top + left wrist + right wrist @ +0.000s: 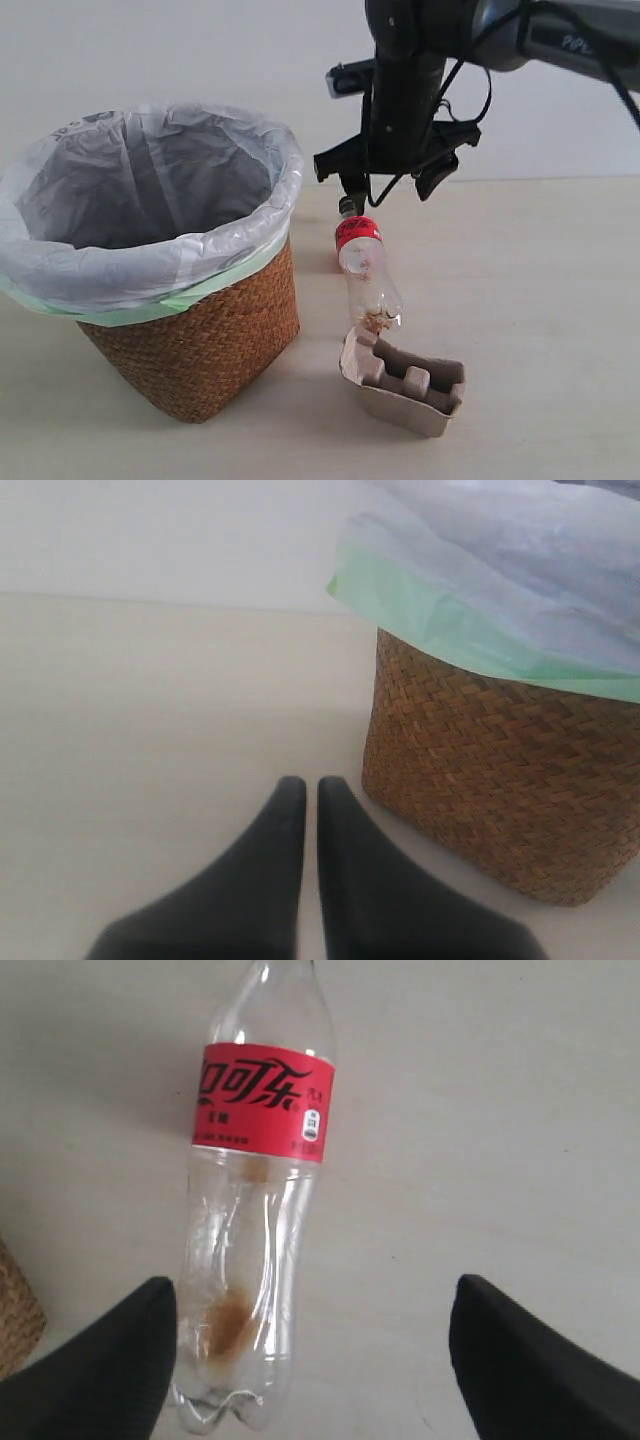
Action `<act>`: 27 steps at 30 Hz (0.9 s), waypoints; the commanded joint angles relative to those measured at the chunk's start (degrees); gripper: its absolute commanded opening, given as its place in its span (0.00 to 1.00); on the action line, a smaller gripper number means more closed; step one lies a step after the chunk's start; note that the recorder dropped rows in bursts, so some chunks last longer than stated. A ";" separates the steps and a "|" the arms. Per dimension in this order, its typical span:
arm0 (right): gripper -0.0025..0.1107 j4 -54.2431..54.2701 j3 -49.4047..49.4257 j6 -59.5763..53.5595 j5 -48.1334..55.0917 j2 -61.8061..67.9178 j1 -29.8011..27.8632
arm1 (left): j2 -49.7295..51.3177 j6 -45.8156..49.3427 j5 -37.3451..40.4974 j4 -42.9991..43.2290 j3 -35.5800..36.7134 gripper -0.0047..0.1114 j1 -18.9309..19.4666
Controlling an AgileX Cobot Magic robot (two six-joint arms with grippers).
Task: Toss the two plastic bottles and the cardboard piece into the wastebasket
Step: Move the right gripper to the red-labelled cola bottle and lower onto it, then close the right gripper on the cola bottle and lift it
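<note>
Wastebasket (210, 340): brown wicker, white bag liner with pale green edge; stands on the left of the table (540, 300).
Cardboard piece (405, 385): tan moulded pulp, ridged; just right of the wastebasket.
Bottle (367, 275): clear, red label, dark cap, brown dregs; lying down, base at the cardboard piece.
Right gripper (310, 1295): fingers spread wide, over the bottle.
Left gripper (302, 795): fingers almost pressed together, nothing between; beside the wastebasket.
</note>
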 commanded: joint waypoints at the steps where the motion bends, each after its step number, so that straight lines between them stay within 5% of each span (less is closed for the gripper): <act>1: 0.62 -0.01 0.17 -0.29 -0.69 3.21 -0.17 | -0.19 -0.48 -0.07 0.17 0.23 0.07 0.04; 27: 0.60 5.22 0.17 -1.17 -8.77 14.77 -0.17 | -0.19 -0.48 -0.07 0.17 0.23 0.07 0.04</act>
